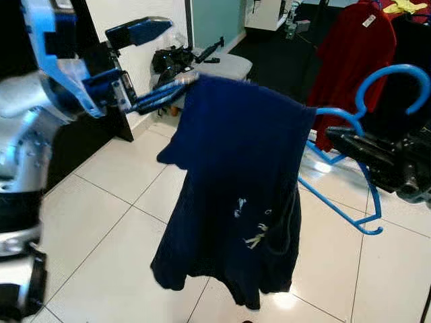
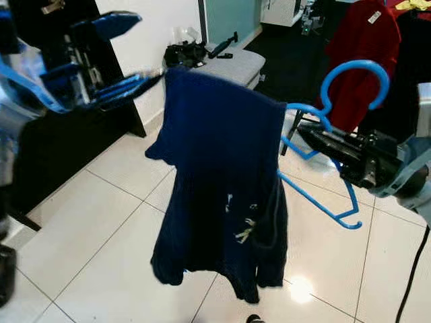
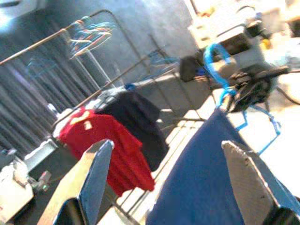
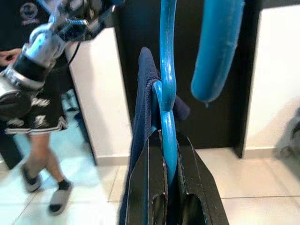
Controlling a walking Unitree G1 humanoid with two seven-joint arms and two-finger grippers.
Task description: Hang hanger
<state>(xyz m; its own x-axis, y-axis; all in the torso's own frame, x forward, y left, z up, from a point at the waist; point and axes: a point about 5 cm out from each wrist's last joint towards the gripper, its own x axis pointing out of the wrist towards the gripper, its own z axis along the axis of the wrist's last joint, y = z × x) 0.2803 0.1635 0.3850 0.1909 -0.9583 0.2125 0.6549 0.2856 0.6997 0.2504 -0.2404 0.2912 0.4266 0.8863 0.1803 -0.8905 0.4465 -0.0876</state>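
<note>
Now blue hanger (image 2: 337,134) in right tool (image 2: 316,142), garment-draped (image 2: 222,182).

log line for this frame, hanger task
phase: hanger held up, not hung | right gripper: shut on blue hanger | left gripper: open at navy garment | rack: ahead

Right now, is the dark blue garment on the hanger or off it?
On it: the dark blue garment drapes over the blue hanger, which the right gripper clamps near the hook.
</note>
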